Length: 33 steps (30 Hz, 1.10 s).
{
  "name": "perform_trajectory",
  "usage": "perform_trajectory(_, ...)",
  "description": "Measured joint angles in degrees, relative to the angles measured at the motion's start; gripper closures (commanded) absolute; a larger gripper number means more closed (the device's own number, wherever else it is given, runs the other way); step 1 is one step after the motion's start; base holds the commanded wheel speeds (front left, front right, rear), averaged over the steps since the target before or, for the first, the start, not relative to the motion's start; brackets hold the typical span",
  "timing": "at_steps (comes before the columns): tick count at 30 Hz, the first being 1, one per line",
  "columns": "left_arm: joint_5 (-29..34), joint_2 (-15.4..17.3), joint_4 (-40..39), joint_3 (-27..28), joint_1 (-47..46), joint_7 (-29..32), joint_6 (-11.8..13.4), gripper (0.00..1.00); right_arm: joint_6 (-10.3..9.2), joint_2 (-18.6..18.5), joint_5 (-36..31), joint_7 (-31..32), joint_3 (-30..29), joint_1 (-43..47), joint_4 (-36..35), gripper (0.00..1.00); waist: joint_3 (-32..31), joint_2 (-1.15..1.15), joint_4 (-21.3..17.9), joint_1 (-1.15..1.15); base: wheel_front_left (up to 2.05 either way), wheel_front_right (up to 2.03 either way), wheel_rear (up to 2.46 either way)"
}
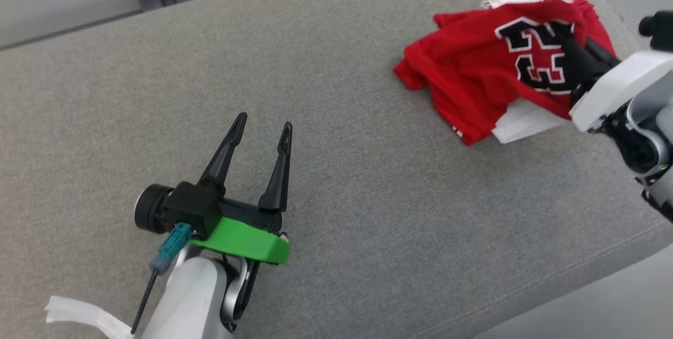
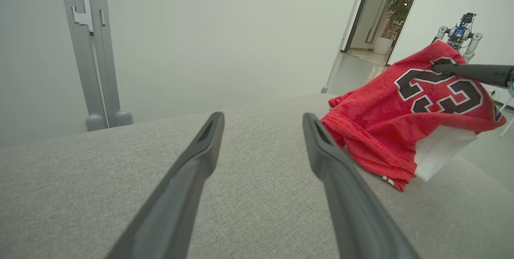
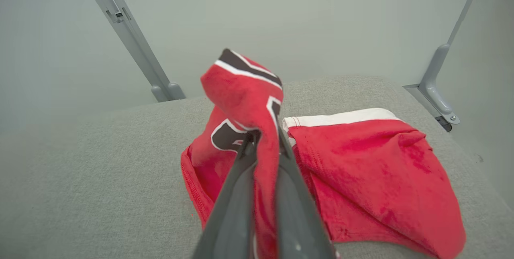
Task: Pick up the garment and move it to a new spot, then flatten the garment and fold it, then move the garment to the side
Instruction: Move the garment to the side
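Observation:
The garment [image 1: 473, 73] is a red jersey with black, white-edged numerals and white trim, bunched at the far right of the grey padded surface [image 1: 336, 181]. My right gripper [image 1: 562, 34] is shut on a fold of it, pulling that fold up into a peak. The right wrist view shows the red cloth of the garment [image 3: 361, 170] pinched between the two dark fingers [image 3: 245, 178]. My left gripper [image 1: 263, 126] stands open over bare fabric at the lower left, well apart from the jersey. From the left wrist the garment [image 2: 385, 122] appears at the right, with my right gripper's fingers [image 2: 470, 72] on it.
A white strip [image 1: 79, 312] sticks out from the left arm by its cable. Grey metal posts [image 2: 92, 50] rise behind the far edge. The surface's right edge runs close behind the jersey. Another robot [image 2: 457, 34] stands in the room beyond.

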Motion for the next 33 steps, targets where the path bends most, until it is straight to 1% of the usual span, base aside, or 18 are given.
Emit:
perform_trajectory(2, 0.5, 0.1, 0.2, -0.3, -1.1, 0.0, 0.0, 0.0, 0.01, -1.7, 0.8, 1.3, 1.2, -2.8, 0.7, 1.0, 1.7, 0.0, 0.3, 0.0, 0.0, 0.0, 0.0)
perform_trajectory(6, 1.1, 0.3, 0.2, -0.7, -3.2, 0.1, 0.0, 0.0, 0.01, -6.6, 2.1, 3.8, 3.3, -7.0, 2.9, 1.0, 5.6, 0.0, 1.2, 0.0, 0.0, 0.0, 0.0)
perform_trajectory(10, 1.5, 1.0, -0.2, -0.6, -4.5, 0.3, 0.3, 0.0, 0.01, -12.0, 2.6, 4.0, 3.4, -10.4, 6.3, 1.0, 9.5, 0.0, 2.2, 0.0, 0.0, 0.0, 0.0)
perform_trajectory(12, 1.6, 1.2, -0.3, -0.6, -4.7, 0.3, 0.5, 0.0, 0.01, -14.0, 2.5, 3.8, 3.3, -11.9, 8.3, 1.0, 11.3, 0.0, 2.7, 0.0, 0.0, 0.0, 0.0)
perform_trajectory(14, 1.8, 1.3, -0.5, -0.6, -5.2, 0.4, 0.6, 0.0, 0.01, -15.2, 2.1, 3.1, 3.5, -13.5, 10.4, 1.0, 13.2, 0.0, 3.2, 0.0, 0.0, 0.0, 0.0)
perform_trajectory(16, 2.0, 1.4, -0.8, -0.8, -5.8, 0.4, 0.6, 0.0, 0.01, -15.4, 1.9, 2.4, 3.9, -15.0, 12.5, 1.0, 14.9, 0.0, 3.7, 0.01, 0.0, 0.0, 0.0)
perform_trajectory(17, 2.1, 1.5, -0.9, -0.8, -6.1, 0.4, 0.6, 0.0, 0.01, -15.3, 1.5, 1.9, 4.4, -15.7, 13.8, 0.8, 15.7, 0.0, 4.0, 0.0, 0.0, 0.0, 0.0)
perform_trajectory(19, 2.5, 1.6, -1.1, -1.0, -6.7, 0.6, 0.8, 0.0, 0.01, -14.9, 1.1, 1.2, 4.9, -17.1, 16.5, 0.58, 17.2, 0.0, 4.5, 0.01, 0.0, 0.0, 0.0)
perform_trajectory(20, 2.6, 1.6, -1.3, -1.1, -7.1, 0.6, 0.8, 0.0, 0.01, -14.6, 0.5, 0.5, 5.3, -17.8, 18.1, 0.23, 18.0, 0.0, 4.8, 0.0, 0.0, 0.0, 0.0)
perform_trajectory(21, 2.6, 1.6, -1.4, -1.3, -7.5, 0.7, 0.8, 0.0, 0.01, -14.3, -0.2, -0.2, 5.6, -18.5, 19.7, 0.18, 18.7, 0.0, 5.1, 0.01, 0.0, 0.0, 0.0)
perform_trajectory(22, 2.6, 1.6, -1.5, -1.4, -7.8, 0.7, 0.8, 0.0, 0.01, -14.0, -0.7, -0.7, 5.9, -19.0, 21.1, 0.11, 19.2, 0.0, 5.3, 0.01, 0.0, 0.0, 0.0)
perform_trajectory(23, 2.8, 1.5, -1.7, -1.5, -8.1, 0.7, 0.9, 0.0, 0.01, -13.8, -2.0, -1.9, 6.6, -19.7, 23.1, 0.0, 19.8, 0.0, 5.7, 0.01, 0.0, 0.0, 0.0)
perform_trajectory(24, 2.9, 1.5, -1.9, -1.7, -8.4, 0.7, 0.9, 0.0, 0.02, -13.8, -4.5, -3.9, 7.4, -20.7, 25.2, 0.0, 20.3, 0.0, 6.2, 0.01, 0.0, 0.0, 0.0)
perform_trajectory(27, 2.8, 1.1, -1.9, -1.8, -8.8, 0.5, 1.0, 0.0, 0.02, -12.5, -8.2, -7.6, 7.4, -23.8, 32.0, 0.0, 21.2, 0.0, 7.6, 0.0, 0.0, 0.0, 0.0)
perform_trajectory(31, 2.4, 1.0, -1.5, -1.6, -9.0, 0.3, 1.3, 0.0, 0.02, -9.7, -12.5, -9.5, 6.8, -26.0, 40.1, 0.0, 21.4, 0.0, 9.3, 0.0, 0.0, 0.0, 0.0)
perform_trajectory(33, 1.8, 1.0, -1.2, -1.1, -8.9, 0.2, 1.4, 0.0, 0.03, -8.8, -13.9, -9.8, 5.7, -26.8, 42.0, 0.0, 20.8, 0.0, 9.7, 0.0, 0.0, 0.0, 0.0)
